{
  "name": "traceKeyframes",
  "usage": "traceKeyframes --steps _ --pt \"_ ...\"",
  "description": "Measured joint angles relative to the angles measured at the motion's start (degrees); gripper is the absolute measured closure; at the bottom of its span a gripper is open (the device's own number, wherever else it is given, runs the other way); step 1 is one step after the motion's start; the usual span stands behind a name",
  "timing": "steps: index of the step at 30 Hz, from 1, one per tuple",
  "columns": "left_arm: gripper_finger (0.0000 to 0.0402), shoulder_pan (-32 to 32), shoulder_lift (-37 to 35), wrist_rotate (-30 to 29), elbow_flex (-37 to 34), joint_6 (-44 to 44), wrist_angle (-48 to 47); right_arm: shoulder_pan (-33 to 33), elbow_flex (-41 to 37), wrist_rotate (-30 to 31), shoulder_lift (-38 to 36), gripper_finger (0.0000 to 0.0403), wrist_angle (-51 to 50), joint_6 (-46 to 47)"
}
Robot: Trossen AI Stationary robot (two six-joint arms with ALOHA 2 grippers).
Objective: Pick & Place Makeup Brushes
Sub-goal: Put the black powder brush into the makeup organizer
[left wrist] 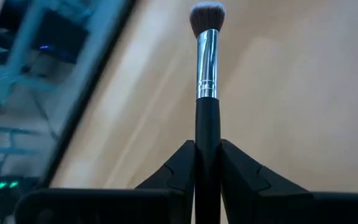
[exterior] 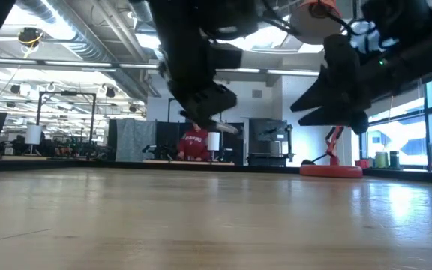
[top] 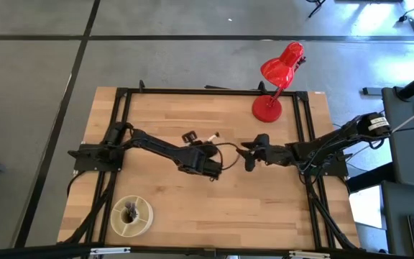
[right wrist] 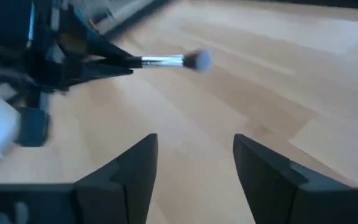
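We see the left gripper (left wrist: 207, 165) clamped on a makeup brush (left wrist: 207, 74), its handle end hidden between the fingers; the right gripper (right wrist: 194, 168) gapes empty just beside it.

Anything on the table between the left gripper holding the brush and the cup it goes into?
Nothing in the high view: only bare wood lies between the left gripper, shut on the makeup brush, and the round holder near the front edge.

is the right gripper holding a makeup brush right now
No, the right gripper is open and empty; the makeup brush is clamped in the left gripper.
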Motion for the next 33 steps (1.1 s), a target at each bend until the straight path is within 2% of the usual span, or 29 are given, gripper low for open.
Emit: traceKeyframes --steps 6,10,14,20,26,33 --pt "0.0350 0.1 -4.6 -6.5 -5.9 -11.8 2.5 -1.0 -8.8 -0.3 2.6 0.0194 26.7 1.5" --pt "0.0350 0.5 -5.8 -7.4 -9.4 -15.8 9.7 -1.0 -8.8 1.8 7.2 0.0194 33.8 4.0" --pt "0.0348 0.2 -5.8 -5.9 -10.7 -12.1 22.1 -1.0 -4.8 3.2 13.5 0.0194 37.8 3.8" --pt "0.0347 -0.6 -5.8 -0.2 -10.6 2.6 41.0 -1.2 -0.7 -1.5 19.1 0.0194 41.2 1.2" --pt "0.0349 -1.7 -5.8 -2.7 -10.1 8.6 47.8 -1.1 -3.9 0.0 19.7 0.0194 52.6 1.0" --pt "0.0348 -2.0 -5.8 -5.4 -10.1 13.4 54.3 -1.1 -4.1 -0.2 20.5 0.0194 55.6 -0.4"
